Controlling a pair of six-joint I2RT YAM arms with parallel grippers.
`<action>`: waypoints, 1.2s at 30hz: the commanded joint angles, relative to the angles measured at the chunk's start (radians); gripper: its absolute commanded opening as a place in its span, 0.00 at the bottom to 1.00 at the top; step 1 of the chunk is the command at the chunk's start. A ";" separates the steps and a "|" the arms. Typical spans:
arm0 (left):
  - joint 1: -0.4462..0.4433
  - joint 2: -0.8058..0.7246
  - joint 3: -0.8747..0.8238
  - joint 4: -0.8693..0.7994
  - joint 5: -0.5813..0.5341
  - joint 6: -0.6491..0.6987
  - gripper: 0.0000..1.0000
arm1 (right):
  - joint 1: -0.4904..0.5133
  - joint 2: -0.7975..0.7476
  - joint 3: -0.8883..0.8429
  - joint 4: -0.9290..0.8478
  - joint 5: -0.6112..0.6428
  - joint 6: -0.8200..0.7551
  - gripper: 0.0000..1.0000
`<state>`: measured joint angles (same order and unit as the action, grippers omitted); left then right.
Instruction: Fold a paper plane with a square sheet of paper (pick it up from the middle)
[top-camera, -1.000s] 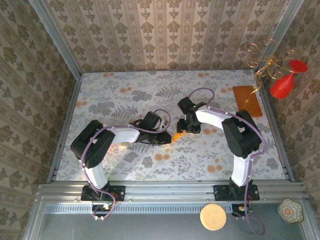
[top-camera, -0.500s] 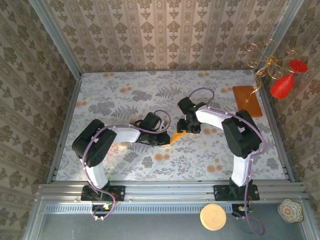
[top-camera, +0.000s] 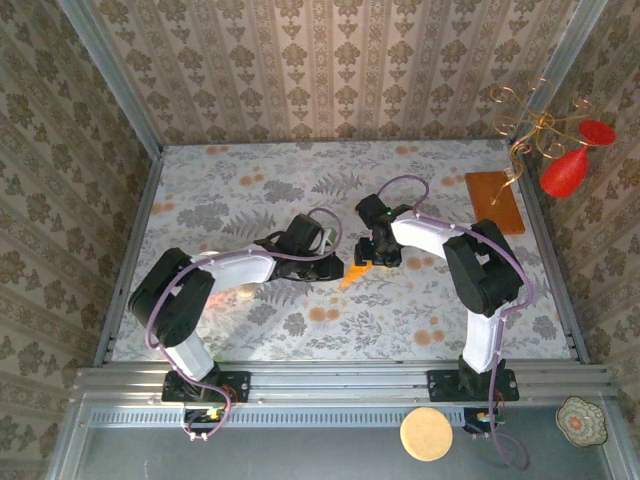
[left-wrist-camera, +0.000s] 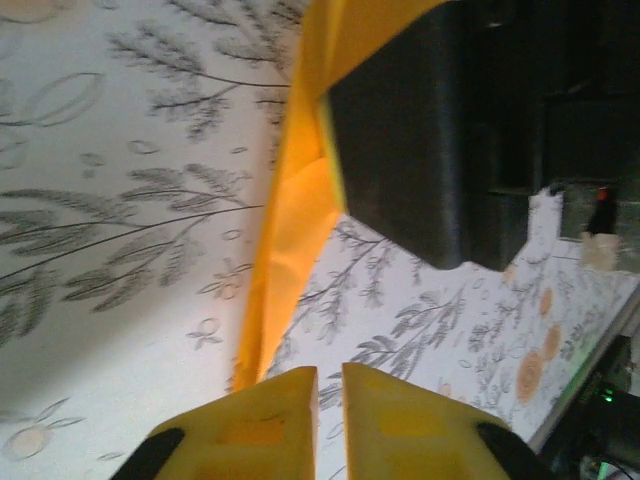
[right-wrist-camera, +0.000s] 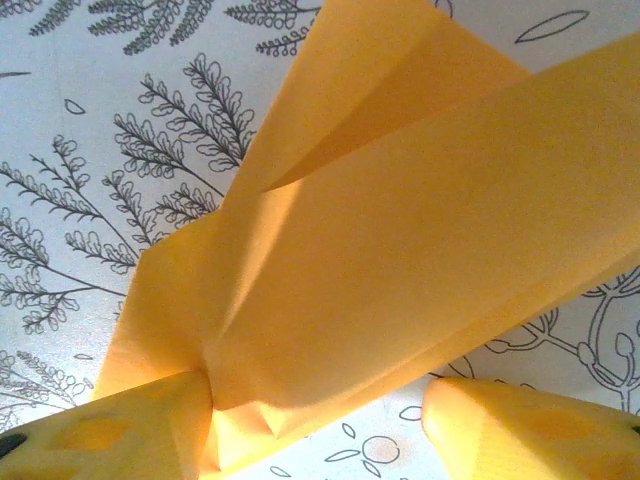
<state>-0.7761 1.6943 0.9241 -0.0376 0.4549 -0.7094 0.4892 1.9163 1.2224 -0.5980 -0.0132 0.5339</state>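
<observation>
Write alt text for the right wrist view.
Folded orange-yellow paper, creased into overlapping flaps, sits between the spread yellow fingertips of the right end effector, touching the one at frame left. A floral tablecloth lies behind it.

Table centre obstructed: left gripper (top-camera: 338, 268) and right gripper (top-camera: 368, 262) stand close together at the folded paper (top-camera: 352, 274), and their arms close off both flanks. Far-right corner is taken by a brown board (top-camera: 495, 202), with a gold wire ornament (top-camera: 563, 168) overhanging. Passage is open across the far-left table (top-camera: 215, 180) and along the near strip. Walls stand on three sides.
</observation>
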 joint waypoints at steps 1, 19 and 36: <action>-0.015 0.057 0.038 0.053 0.051 -0.024 0.12 | -0.011 0.125 -0.061 0.033 0.048 0.011 0.63; -0.010 0.197 0.086 0.023 0.060 -0.059 0.05 | -0.011 0.125 -0.063 0.031 0.047 0.017 0.63; 0.009 0.252 0.064 -0.038 0.049 -0.087 0.04 | -0.031 0.034 -0.058 0.000 0.021 0.003 0.62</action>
<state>-0.7700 1.8988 0.9916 0.0006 0.5274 -0.7826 0.4881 1.9049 1.2198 -0.5995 -0.0128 0.5491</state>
